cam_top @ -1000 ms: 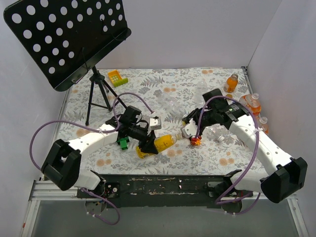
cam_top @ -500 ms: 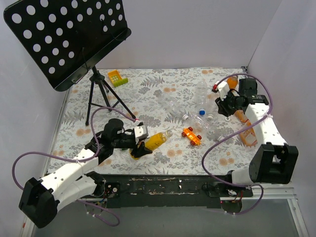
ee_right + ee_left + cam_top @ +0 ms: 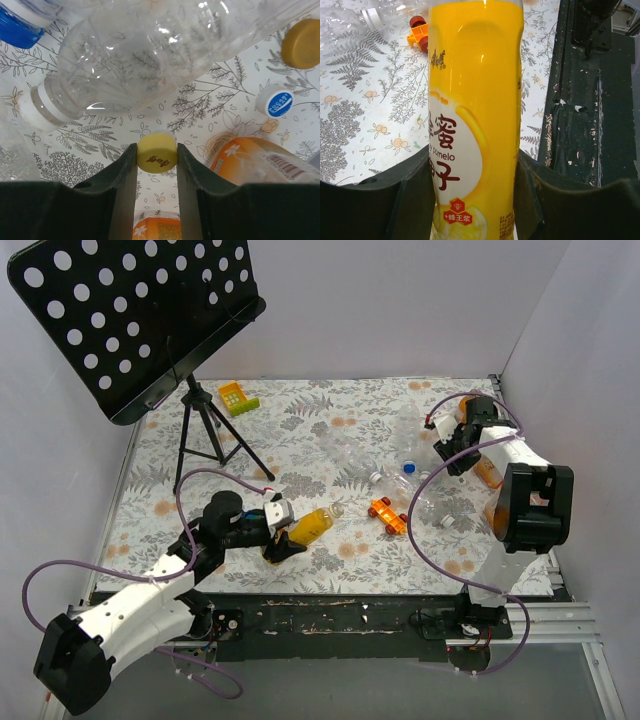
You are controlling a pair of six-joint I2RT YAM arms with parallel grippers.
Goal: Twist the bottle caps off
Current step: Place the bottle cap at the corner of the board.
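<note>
A yellow drink bottle point(image 3: 312, 525) is held tilted above the flowered cloth at the near middle. My left gripper point(image 3: 278, 536) is shut on its lower body. In the left wrist view the bottle point(image 3: 475, 100) fills the gap between both black fingers point(image 3: 415, 200). Its neck point(image 3: 338, 508) points right and bears no cap. At the back right, my right gripper point(image 3: 447, 447) is shut on a small yellow bottle cap point(image 3: 156, 153), held just above the cloth. A loose orange cap point(image 3: 300, 43) and a loose white-and-blue cap point(image 3: 278, 100) lie on the cloth nearby.
Clear empty bottles point(image 3: 400, 440) lie at the back middle, one point(image 3: 165, 55) right in front of the right fingers. Orange bottles point(image 3: 490, 470) lie by the right wall. An orange toy car point(image 3: 388, 514), a green-and-yellow block point(image 3: 238, 397) and a music stand point(image 3: 140, 310) are also there.
The right gripper has left the yellow bottle's neck in the middle and gone to the back right. The left gripper has stayed in about the same place, still holding the bottle.
</note>
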